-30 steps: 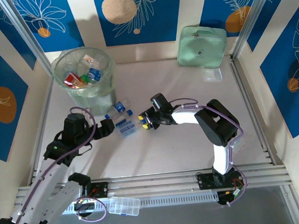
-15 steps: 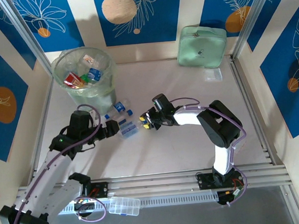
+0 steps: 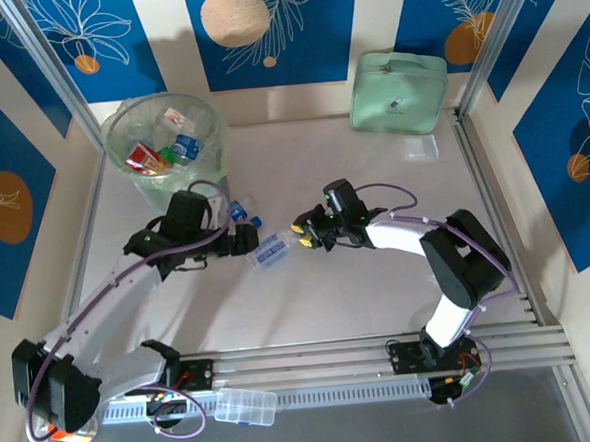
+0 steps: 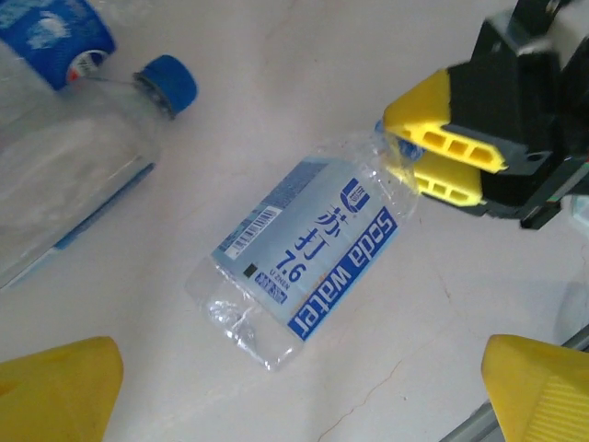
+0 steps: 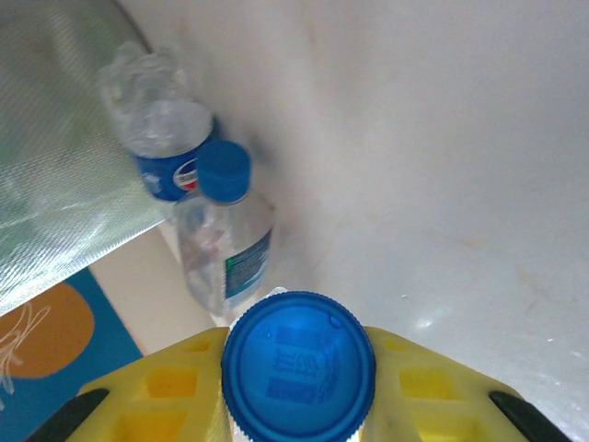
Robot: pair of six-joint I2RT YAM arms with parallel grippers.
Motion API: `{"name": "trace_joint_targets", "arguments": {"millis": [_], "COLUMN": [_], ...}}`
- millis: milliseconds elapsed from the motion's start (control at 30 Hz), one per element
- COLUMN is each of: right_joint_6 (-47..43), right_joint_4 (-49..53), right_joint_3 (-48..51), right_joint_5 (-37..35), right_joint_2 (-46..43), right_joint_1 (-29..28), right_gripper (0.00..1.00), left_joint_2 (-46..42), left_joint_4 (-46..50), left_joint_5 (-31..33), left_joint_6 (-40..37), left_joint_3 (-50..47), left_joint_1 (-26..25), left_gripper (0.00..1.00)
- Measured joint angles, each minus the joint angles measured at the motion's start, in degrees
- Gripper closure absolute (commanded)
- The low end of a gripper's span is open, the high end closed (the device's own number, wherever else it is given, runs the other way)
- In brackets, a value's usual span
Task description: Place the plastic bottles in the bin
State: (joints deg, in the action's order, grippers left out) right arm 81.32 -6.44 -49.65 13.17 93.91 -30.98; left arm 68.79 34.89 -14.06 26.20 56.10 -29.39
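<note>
Now the soda-water bottle (image 4: 304,267) has been clamped at its cap by the right gripper (image 4: 419,152); the left gripper (image 3: 244,240), spread wide, has been swung overhead, perhaps for handover.

Clear bottle (image 4: 241,308) with blue-and-white label (image 4: 317,253) and blue cap (image 5: 297,364); grey-green translucent bin (image 3: 199,162); mint-green pouch (image 3: 398,92).

Right jaws dragged soda bottle (image 3: 272,250) rightward; left arm (image 3: 128,281) advanced.

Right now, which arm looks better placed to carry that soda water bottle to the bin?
Right. The right gripper is shut on the soda water bottle at its capped end; the left gripper hangs open above it, empty, though nearer the bin.
</note>
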Motion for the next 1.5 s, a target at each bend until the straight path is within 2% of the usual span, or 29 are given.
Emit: {"name": "trace_joint_targets", "arguments": {"millis": [200, 433, 667, 933, 1167, 1267, 1400, 1500], "right_joint_6": [-6.01, -12.15, -14.03, -18.16, -25.57, -28.22, -29.75, -29.9], "right_joint_4": [-0.02, -2.23, -8.63, -12.07, -8.37, -6.51, -5.22, -4.68], "right_joint_3": [0.02, -0.48, -0.48, -0.48, -1.57, -2.23, -2.4, -2.43], "right_joint_5": [5.14, 14.16, 21.59, 24.65, 24.7, 24.46, 24.26, 24.44], "right_joint_2": [-3.41, -4.02, -6.32, -10.47, -13.42, -14.47, -14.69, -14.75], "right_joint_1": [2.03, 3.19, 3.37, 3.28, 2.6, 2.43, 2.43, 2.43], "right_gripper": [0.83, 0.83, 0.83, 0.83, 0.83, 0.83, 0.83, 0.83], "left_joint_2": [6.86, 8.9, 9.03, 8.76, 6.49, 5.05, 4.52, 4.52], "left_joint_4": [4.61, 7.21, 7.58, 5.84, 4.31, 3.58, 3.43, 3.54], "left_joint_5": [-0.98, -6.29, -11.5, -17.29, -21.79, -22.95, -23.76, -23.82], "left_joint_6": [-6.86, -12.41, -14.1, -13.7, -13.05, -12.72, -12.52, -12.57], "left_joint_3": [5.2, 9.22, 9.38, 9.05, 8.87, 8.87, 8.87, 8.85], "left_joint_1": [-2.93, -3.1, -3.1, -3.1, -3.1, -3.1, -3.1, -3.08], "left_gripper": [0.01, 0.01, 0.0, 0.08, 0.06, 0.16, 0.33, 0.41]}}
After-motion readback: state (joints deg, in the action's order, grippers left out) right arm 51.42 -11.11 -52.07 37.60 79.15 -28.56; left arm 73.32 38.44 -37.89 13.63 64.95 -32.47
